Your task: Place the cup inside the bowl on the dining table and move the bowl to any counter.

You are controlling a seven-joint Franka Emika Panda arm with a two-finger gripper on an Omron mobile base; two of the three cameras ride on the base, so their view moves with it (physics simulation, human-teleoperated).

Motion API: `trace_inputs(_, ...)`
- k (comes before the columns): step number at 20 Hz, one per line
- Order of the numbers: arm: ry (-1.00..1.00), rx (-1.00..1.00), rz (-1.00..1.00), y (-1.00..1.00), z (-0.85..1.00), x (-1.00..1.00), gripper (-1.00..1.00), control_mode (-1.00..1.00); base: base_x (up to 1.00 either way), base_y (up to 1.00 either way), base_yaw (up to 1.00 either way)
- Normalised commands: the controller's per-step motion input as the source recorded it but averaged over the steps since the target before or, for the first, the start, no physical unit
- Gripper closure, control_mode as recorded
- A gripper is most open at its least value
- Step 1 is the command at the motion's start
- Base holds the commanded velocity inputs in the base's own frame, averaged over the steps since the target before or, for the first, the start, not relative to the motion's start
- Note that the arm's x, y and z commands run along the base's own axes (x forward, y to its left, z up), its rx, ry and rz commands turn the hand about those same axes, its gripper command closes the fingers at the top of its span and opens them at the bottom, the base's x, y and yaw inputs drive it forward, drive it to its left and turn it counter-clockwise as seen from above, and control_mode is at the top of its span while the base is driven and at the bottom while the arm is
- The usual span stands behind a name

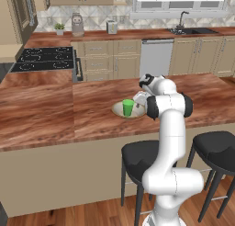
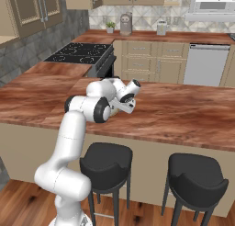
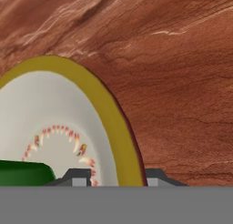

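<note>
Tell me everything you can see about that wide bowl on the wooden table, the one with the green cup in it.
The bowl is wide, shallow and round, almost plate-like, cream-white inside with a tan-yellow rim. A ring of small red and orange marks decorates its inner bottom. It looks glazed and smooth. It rests flat on the reddish-brown wooden dining table, near the side with the stools. The green cup stands upright inside it. The gripper's fingertips straddle the bowl's rim on its right side.

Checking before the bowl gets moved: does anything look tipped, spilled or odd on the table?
Nothing stands out. The cup stands upright inside the bowl on the dining table.
</note>
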Motion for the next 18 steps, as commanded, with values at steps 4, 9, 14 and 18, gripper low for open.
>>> trace_inputs(4, 0.0, 0.0, 0.0, 0.0, 0.0, -0.05, 1.0, -1.0, 0.0, 0.0, 0.0)
trace_inputs(9, 0.0, 0.0, 0.0, 0.0, 0.01, -0.02, 1.0, -1.0, 0.0, 0.0, 0.0)
trace_inputs(14, 0.0, 0.04, 0.0, 0.0, 0.09, -0.01, 1.0, -1.0, 0.0, 0.0, 0.0)
trace_inputs(18, 0.0, 0.03, 0.0, -0.01, 0.12, 0.0, 1.0, -1.0, 0.0, 0.0, 0.0)
